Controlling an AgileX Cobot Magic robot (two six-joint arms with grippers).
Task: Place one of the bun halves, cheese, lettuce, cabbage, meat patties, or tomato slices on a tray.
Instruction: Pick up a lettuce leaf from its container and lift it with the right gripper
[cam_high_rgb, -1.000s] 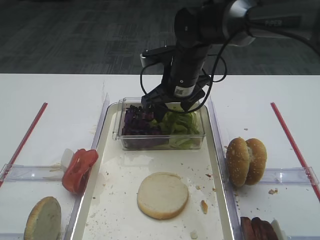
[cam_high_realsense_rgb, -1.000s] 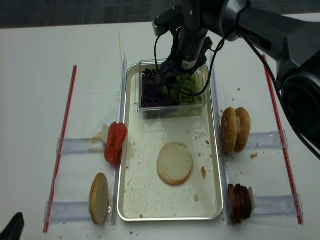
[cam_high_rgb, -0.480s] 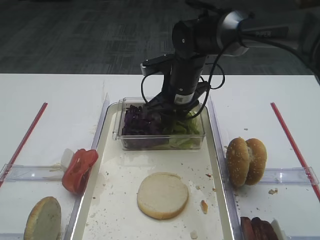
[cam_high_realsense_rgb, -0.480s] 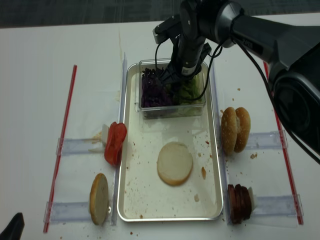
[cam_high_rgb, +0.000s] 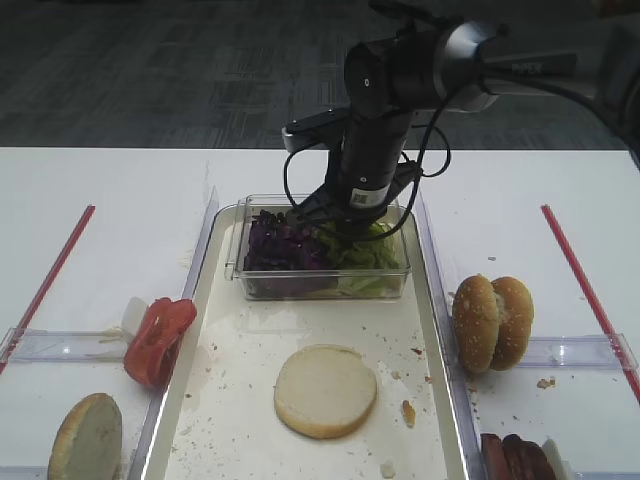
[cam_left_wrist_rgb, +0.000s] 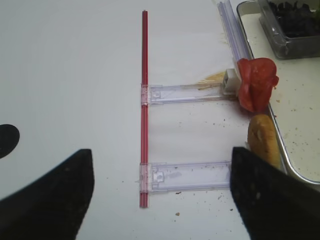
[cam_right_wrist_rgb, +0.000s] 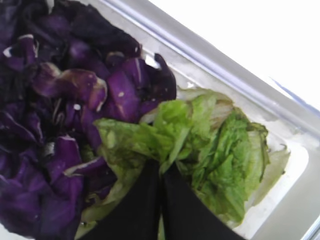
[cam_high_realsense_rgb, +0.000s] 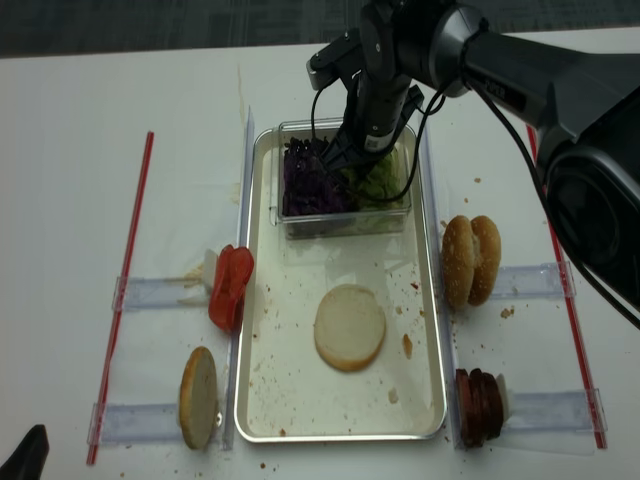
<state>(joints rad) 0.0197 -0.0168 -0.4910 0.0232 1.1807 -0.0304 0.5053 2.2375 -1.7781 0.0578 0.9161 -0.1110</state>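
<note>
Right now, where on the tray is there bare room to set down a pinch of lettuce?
Free: the tray floor between the clear box and the bun half, and the strip below that bun. Crowded: the top end, filled by the box with the right gripper inside.

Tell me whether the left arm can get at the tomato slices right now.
Probably yes. The tomato slices stand uncovered beside the tray on the left gripper's side, with bare table between, and the right gripper is busy in the lettuce.

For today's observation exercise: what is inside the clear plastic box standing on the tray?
The clear plastic box holds purple cabbage beside green lettuce. The right gripper has its jaws shut on lettuce. What lies beneath the leaves is covered.
</note>
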